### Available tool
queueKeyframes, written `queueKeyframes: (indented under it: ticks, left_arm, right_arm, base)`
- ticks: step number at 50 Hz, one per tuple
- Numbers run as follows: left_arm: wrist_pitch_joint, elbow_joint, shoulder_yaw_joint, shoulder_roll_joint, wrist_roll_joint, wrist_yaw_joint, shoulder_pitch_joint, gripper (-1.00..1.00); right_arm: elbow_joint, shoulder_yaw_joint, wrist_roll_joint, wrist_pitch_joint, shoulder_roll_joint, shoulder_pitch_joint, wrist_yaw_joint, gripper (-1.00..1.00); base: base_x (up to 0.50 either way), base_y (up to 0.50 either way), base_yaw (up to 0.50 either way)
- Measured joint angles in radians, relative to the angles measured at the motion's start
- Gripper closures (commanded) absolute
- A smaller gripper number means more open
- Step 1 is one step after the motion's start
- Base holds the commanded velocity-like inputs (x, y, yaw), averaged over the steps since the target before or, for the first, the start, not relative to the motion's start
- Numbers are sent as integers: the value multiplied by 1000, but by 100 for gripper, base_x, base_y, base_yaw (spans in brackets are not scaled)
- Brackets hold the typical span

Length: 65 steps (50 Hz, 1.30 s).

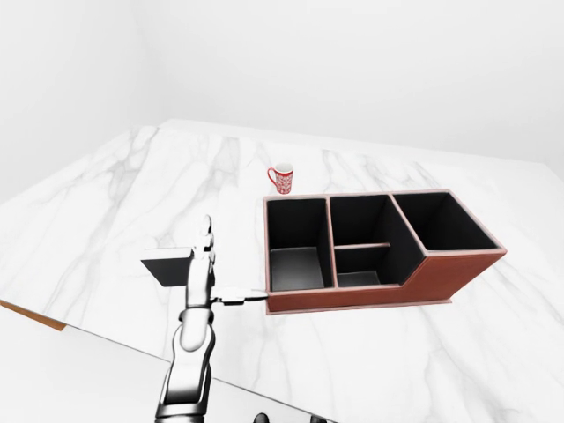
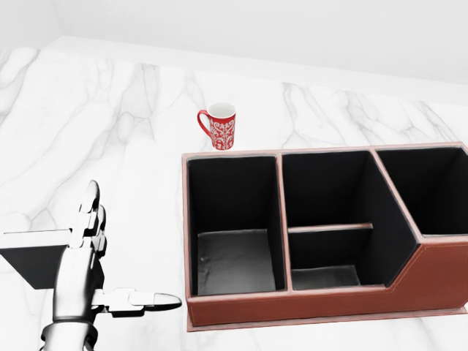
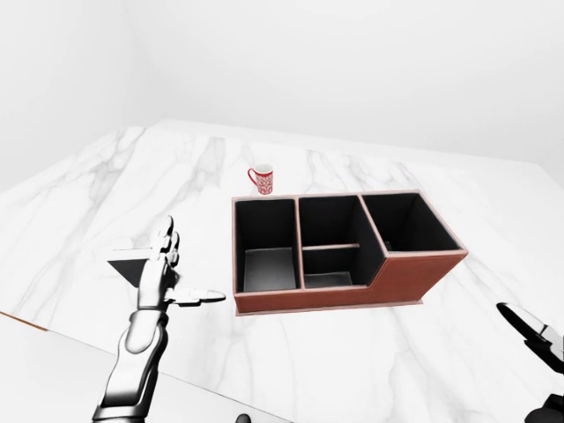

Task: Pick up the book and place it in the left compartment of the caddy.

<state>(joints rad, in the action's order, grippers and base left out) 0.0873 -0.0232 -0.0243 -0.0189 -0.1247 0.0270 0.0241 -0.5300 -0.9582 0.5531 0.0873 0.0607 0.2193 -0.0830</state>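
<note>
White marble with grey lines made up the big table (image 2: pixel 88 110), and it filled most of every view. On it sat the caddy (image 2: pixel 322 307), a long brown box that was black inside. The caddy had a left compartment (image 2: pixel 232 227) with nothing in it, a middle part split by a low shelf, and a right part that ran off the right edge of the head view.

The robot's left arm (image 1: pixel 189 361) came up from the bottom left. It was shiny and silver. The left hand (image 2: pixel 84 252) stood upright, well to the left of the caddy. Its fingers (image 2: pixel 90 208) were straight and close together, and its thumb (image 2: pixel 142 301) stuck out to the right toward the caddy. The hand held nothing.

The book (image 2: pixel 33 252) was dark and flat. It lay on the table at the far left of the head view, partly hidden behind the left hand. I could not tell if the hand touched it.

The right hand (image 3: pixel 533 335) only showed as a dark bit at the right edge of the right-eye view, and I could not tell how its fingers were.

A small red and white mug (image 2: pixel 219 126) stood just past the far left corner of the caddy
</note>
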Motion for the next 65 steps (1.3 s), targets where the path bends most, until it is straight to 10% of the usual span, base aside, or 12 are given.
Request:
queueKeyframes:
  ticks: [65]
  left_arm:
    - [0, -109, -73, -28, -443, 459, -7, -100]
  right_arm:
    - [9, 7, -23, 0, -5, 2, 7, -100]
  base:
    - [0, 0, 0]
